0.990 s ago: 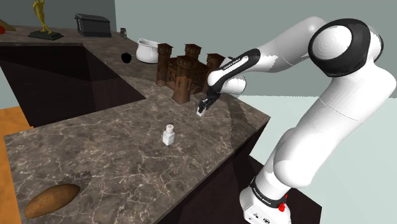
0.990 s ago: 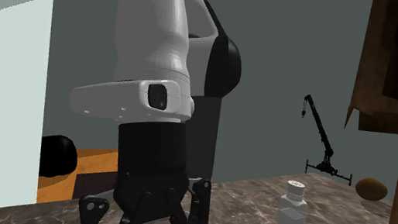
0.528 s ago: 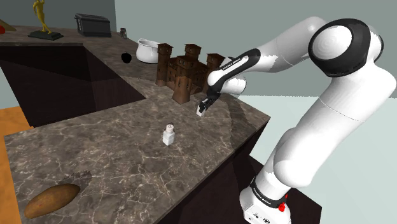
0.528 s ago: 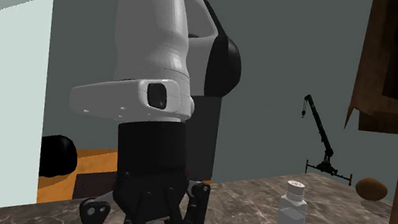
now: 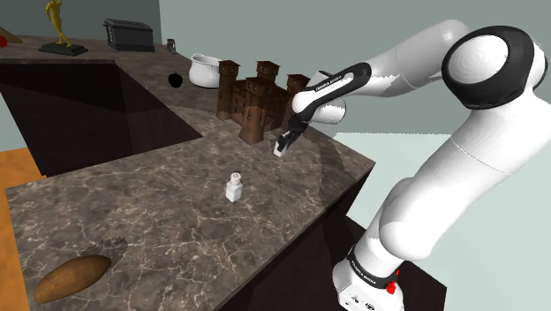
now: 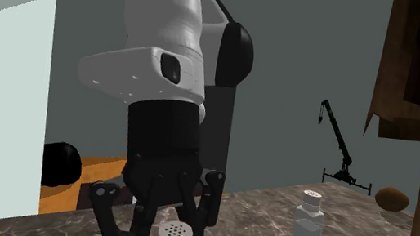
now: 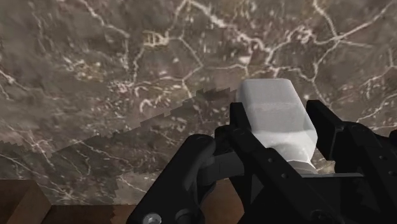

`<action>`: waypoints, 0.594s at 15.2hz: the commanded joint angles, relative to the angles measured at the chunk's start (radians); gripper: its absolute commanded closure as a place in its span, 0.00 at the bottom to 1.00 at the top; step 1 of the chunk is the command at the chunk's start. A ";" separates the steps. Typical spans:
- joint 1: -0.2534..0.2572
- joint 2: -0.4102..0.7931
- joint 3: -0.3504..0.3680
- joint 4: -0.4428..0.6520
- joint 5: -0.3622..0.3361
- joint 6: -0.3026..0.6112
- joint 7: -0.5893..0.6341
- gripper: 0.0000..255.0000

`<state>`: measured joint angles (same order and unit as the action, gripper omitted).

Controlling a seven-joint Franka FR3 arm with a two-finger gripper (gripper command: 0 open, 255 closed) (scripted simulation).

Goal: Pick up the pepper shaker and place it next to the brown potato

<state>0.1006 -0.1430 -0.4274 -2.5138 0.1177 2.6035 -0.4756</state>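
The white arm is rising from its stand (image 5: 366, 281) at the shoulder view's lower right, folding over at a high elbow and sending its forearm out toward that view's left, with the wrist bending so that the black gripper (image 5: 283, 147) is pointing down and slightly leftward over the marbled counter (image 5: 159, 225). In the second exterior view the hand is hanging almost straight down in the foreground, the gripper (image 6: 154, 234) reaching to the lower edge. Its fingers (image 7: 243, 137) are pinching the pale pepper shaker (image 7: 277, 114) from both sides (the perforated cap (image 6: 173, 234) is showing between them in the second exterior view), and the shaker (image 5: 280, 149) is hanging off the counter, casting a shadow on the marble below in the wrist view. The hand is hovering just in front of a brown castle model (image 5: 260, 95). A second shaker (image 5: 233, 186), also pale, is standing upright on the counter near the gripper, toward the shoulder view's lower left; it (image 6: 309, 217) is sitting to the right of the hand in the second exterior view. The brown potato (image 5: 72, 276) is lying well apart from both, at the counter's near corner in the shoulder view's lower left, and it (image 6: 391, 199) is showing far back at the second exterior view's right, just right of a small black crane model (image 6: 338, 145).
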 commanded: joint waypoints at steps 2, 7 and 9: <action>-0.009 -0.030 0.007 0.015 -0.028 -0.042 0.024 1.00; -0.021 -0.078 0.019 0.044 -0.065 -0.114 0.057 1.00; -0.024 -0.095 0.024 0.057 -0.076 -0.143 0.067 1.00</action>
<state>0.0794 -0.2245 -0.4070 -2.4642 0.0504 2.4802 -0.4161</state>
